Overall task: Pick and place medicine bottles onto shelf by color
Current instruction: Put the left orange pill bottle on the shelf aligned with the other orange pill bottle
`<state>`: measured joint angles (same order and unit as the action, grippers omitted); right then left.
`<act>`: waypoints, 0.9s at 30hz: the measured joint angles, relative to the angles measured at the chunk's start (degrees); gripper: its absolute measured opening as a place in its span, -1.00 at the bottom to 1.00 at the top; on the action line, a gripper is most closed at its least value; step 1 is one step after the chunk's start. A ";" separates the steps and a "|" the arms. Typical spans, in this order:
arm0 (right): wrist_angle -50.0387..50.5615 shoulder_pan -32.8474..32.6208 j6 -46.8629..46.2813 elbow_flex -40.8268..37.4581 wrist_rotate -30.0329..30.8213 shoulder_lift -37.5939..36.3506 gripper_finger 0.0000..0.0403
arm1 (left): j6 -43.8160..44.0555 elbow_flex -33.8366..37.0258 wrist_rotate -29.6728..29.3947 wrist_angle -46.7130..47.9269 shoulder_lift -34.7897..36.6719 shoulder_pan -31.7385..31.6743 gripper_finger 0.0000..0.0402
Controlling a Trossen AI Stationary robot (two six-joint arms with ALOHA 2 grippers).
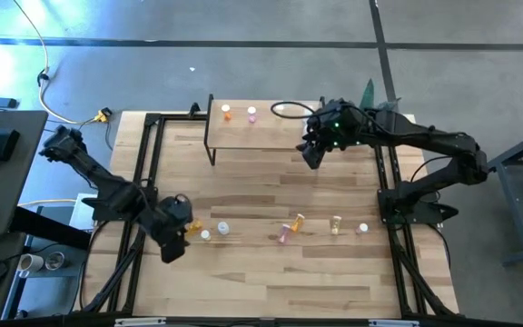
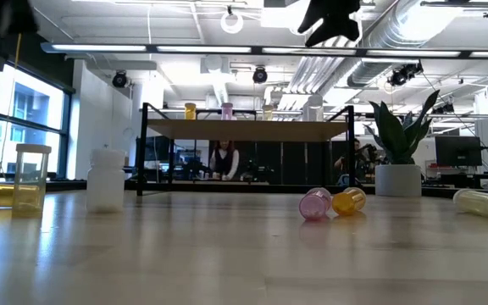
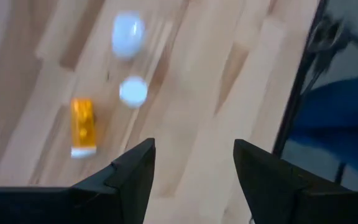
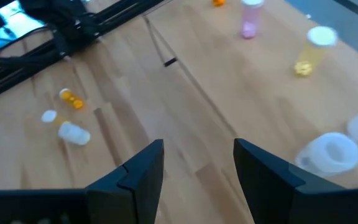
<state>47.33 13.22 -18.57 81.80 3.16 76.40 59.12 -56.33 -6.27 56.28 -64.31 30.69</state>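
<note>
The light-wood shelf (image 1: pixel 261 132) stands at the table's far side. It carries an orange bottle (image 1: pixel 227 113), a pink bottle (image 1: pixel 251 114), and, in the right wrist view, a yellow bottle (image 4: pixel 309 53) and a white one (image 4: pixel 328 152). My right gripper (image 1: pixel 314 156) hovers open and empty over the shelf's right end. My left gripper (image 1: pixel 176 238) is open and empty above the table's left part. Just beyond its fingers an orange bottle (image 3: pixel 83 126) lies on its side beside two white-capped bottles (image 3: pixel 133 91) standing upright. Pink (image 1: pixel 284 234), orange (image 1: pixel 298 221), yellow (image 1: pixel 336 224) and white (image 1: pixel 363 229) bottles rest mid-table.
Black frame rails (image 1: pixel 145 182) run along the table's left and right sides (image 1: pixel 390 182). Bare tabletop lies between the shelf and the row of bottles. A potted plant (image 2: pixel 401 144) and a person (image 2: pixel 223 159) show in the room behind the table.
</note>
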 joint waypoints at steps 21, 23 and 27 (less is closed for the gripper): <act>0.00 -5.88 -3.48 0.00 3.69 0.04 -0.08 | 0.73 17.41 -9.06 -3.57 0.02 6.67 0.02; 0.02 -5.88 -3.29 0.00 4.33 0.04 -0.08 | 0.49 18.93 -9.35 -5.36 0.02 5.75 0.02; 0.02 -5.88 -2.89 0.00 5.98 0.04 -0.08 | -0.17 22.12 -9.37 -9.16 0.02 3.16 0.02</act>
<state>47.35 7.33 -21.47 81.80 9.13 76.44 58.95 -34.21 -15.64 47.12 -64.29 33.85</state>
